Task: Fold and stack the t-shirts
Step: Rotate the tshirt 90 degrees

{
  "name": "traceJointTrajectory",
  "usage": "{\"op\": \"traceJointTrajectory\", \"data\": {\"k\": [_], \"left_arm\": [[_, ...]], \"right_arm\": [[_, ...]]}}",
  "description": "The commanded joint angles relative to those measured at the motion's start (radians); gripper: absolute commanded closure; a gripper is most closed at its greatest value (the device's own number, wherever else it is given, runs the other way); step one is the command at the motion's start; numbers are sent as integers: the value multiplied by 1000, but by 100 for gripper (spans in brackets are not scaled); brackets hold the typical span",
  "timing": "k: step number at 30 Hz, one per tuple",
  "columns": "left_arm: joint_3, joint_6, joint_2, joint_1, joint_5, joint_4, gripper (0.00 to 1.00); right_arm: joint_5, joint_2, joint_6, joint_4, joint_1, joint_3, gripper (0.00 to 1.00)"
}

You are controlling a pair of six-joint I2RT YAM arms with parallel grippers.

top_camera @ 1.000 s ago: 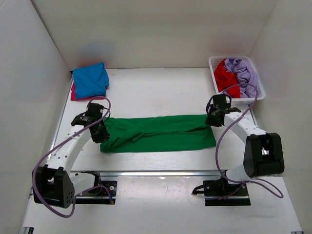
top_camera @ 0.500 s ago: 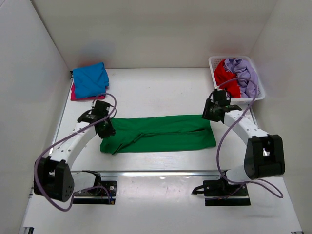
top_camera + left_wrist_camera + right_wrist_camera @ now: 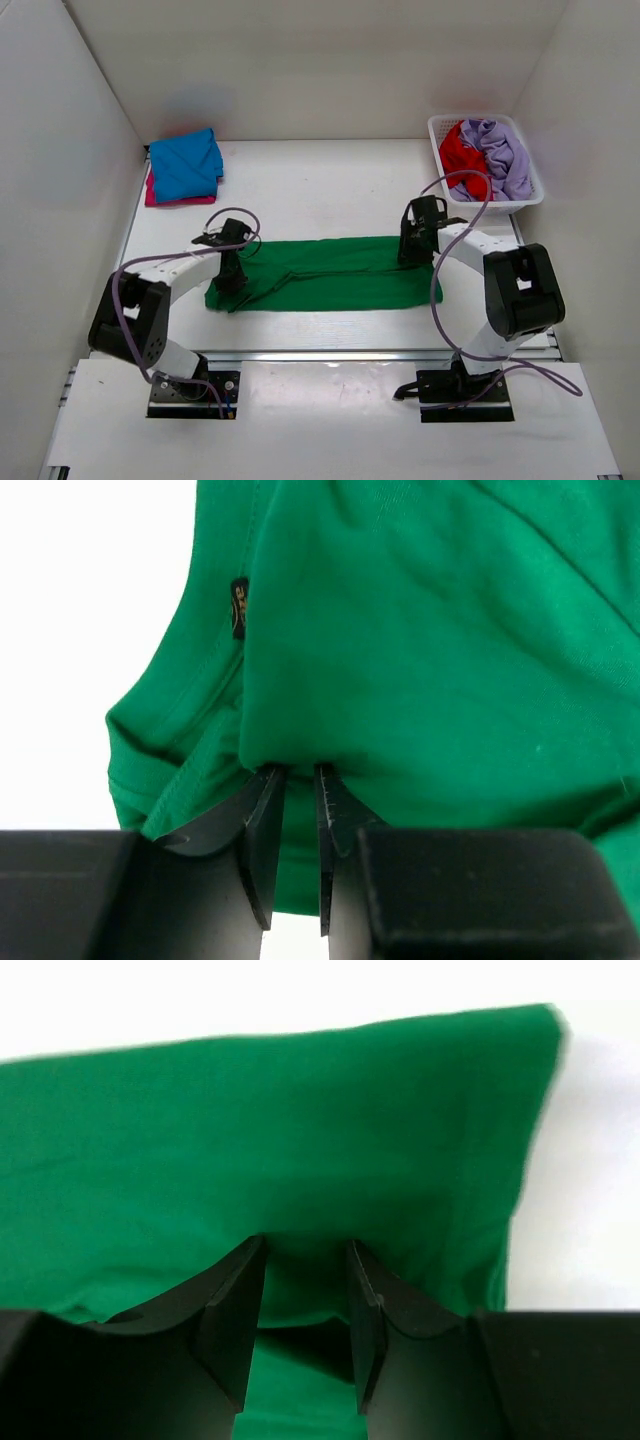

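From above, the bright green cloth t-shirt (image 3: pixel 330 272) lies flat, left of and nearer than the white plastic lattice basket (image 3: pixel 437 128). Left wrist: the left gripper (image 3: pixel 297 772) pinches its edge, jaws nearly together. Right wrist: the right gripper (image 3: pixel 305 1245) clamps a thicker fold.

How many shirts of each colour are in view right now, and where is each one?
1 green shirt, spread out between the two arms
1 blue shirt, folded at the far left
1 pink shirt, under the blue one
1 red shirt, in the basket
1 lilac shirt, in the basket beside the red one
Total: 5 shirts
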Motion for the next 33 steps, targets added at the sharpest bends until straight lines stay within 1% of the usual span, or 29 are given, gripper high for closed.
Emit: {"op": "traceJointTrajectory", "data": {"k": [1, 3, 5, 8, 10, 11, 13, 14, 15, 17, 18, 20, 21, 22, 23, 24, 25, 26, 27, 28, 29, 30, 31, 32, 33], "left_arm": [[64, -38, 83, -12, -108, 96, 72], [118, -41, 168, -3, -79, 113, 73], [179, -29, 219, -5, -67, 117, 72], [308, -14, 306, -11, -56, 131, 72], [447, 5, 401, -8, -31, 121, 73], [487, 17, 434, -6, -25, 98, 73], [656, 46, 545, -8, -24, 62, 76], [704, 71, 576, -17, -17, 36, 74], [807, 82, 647, -18, -11, 19, 75], [1008, 106, 777, -31, -4, -66, 76], [1056, 114, 806, -31, -5, -91, 77], [1235, 125, 911, -29, 5, -151, 76], [1282, 137, 941, -41, 28, -165, 76], [1383, 137, 1006, -35, 39, -203, 74], [1540, 141, 1081, -37, 56, -264, 75], [1750, 148, 1191, -38, 59, -345, 75], [1885, 149, 1251, -38, 65, -402, 74], [2052, 148, 1352, -28, 96, -463, 73], [1955, 132, 1313, -2, 161, -411, 73], [1815, 135, 1272, -2, 198, -324, 74], [1801, 144, 1275, 4, 193, -295, 75], [1834, 152, 1325, 3, 176, -339, 76], [1991, 155, 1363, 2, 167, -375, 75], [2043, 157, 1386, 8, 174, -401, 75], [1958, 142, 1347, 29, 186, -362, 75]], "right_arm": [[42, -35, 48, -81, 38, -18, 65], [44, -70, 83, -126, 66, -47, 64], [62, -88, 117, -172, 121, -66, 64], [53, -137, 174, -215, 175, -138, 64], [39, -179, 211, -213, 218, -190, 64], [20, -188, 238, -207, 254, -210, 64], [2, -232, 298, -183, 338, -254, 63], [-23, -243, 316, -177, 360, -264, 64], [-39, -263, 341, -139, 411, -279, 64], [-53, -276, 376, -68, 494, -297, 63], [-62, -268, 372, -57, 514, -291, 65], [-77, -234, 378, -20, 561, -281, 65], [-100, -192, 376, 1, 586, -269, 65], [-97, -158, 363, 1, 610, -244, 65], [-100, -117, 356, 15, 627, -223, 66], [-106, -103, 356, 23, 659, -206, 66], [-103, -70, 347, 38, 688, -184, 65], [-123, -32, 347, 55, 713, -164, 66], [-131, -27, 341, 64, 724, -161, 65], [-143, -3, 344, 82, 748, -134, 66], [-140, 17, 349, 84, 776, -112, 66], [-126, 20, 341, 93, 784, -92, 66], [-107, 26, 341, 87, 822, -69, 66], [-55, 25, 349, 68, 848, -43, 67], [-15, 17, 353, 58, 860, -35, 67]]}}
